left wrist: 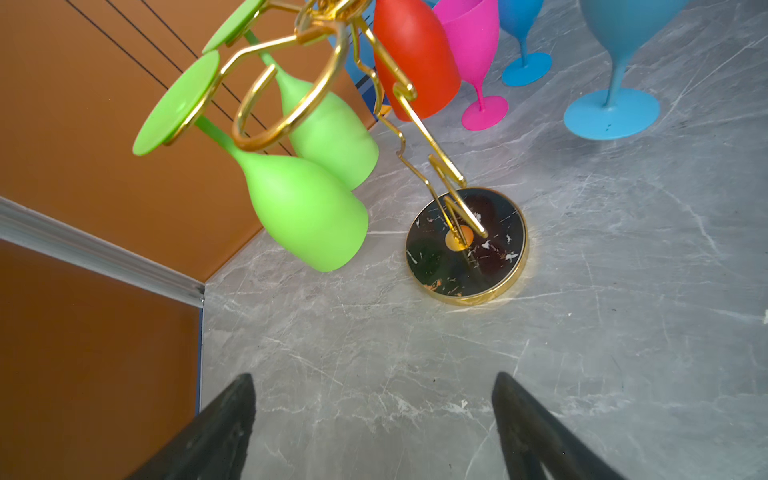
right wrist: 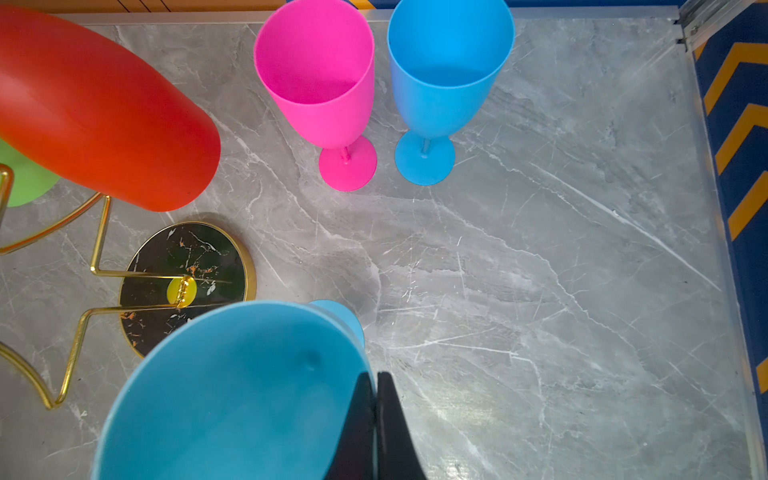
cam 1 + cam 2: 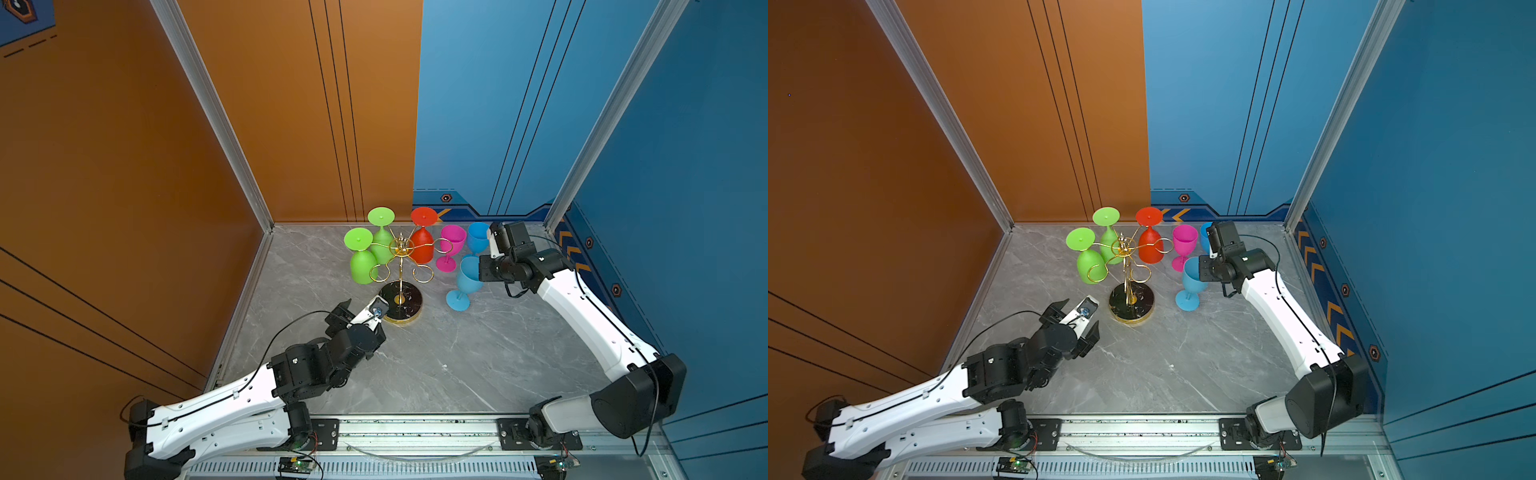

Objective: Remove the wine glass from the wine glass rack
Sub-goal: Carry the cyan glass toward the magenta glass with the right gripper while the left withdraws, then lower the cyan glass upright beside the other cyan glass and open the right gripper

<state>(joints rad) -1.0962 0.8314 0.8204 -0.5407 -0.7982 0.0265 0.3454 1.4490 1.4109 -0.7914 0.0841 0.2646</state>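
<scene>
Probably light, stiff, matte plastic, the nearest green glass [image 1: 307, 216] hangs upside down on the rack [image 1: 467, 245] (foot caught in a loop); take it by the bowl. Left gripper [image 1: 374, 376] gapes empty; right gripper [image 2: 376, 378] pinches the rim of a standing blue glass [image 2: 232, 395].

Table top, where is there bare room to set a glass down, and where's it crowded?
Widest bare patch: the table front, between the left arm and right arm, in front of the rack base. A narrower strip runs between the green glasses and the orange wall. Crowded: the back, around the rack, pink glass, back blue glass and nearer blue glass.
</scene>
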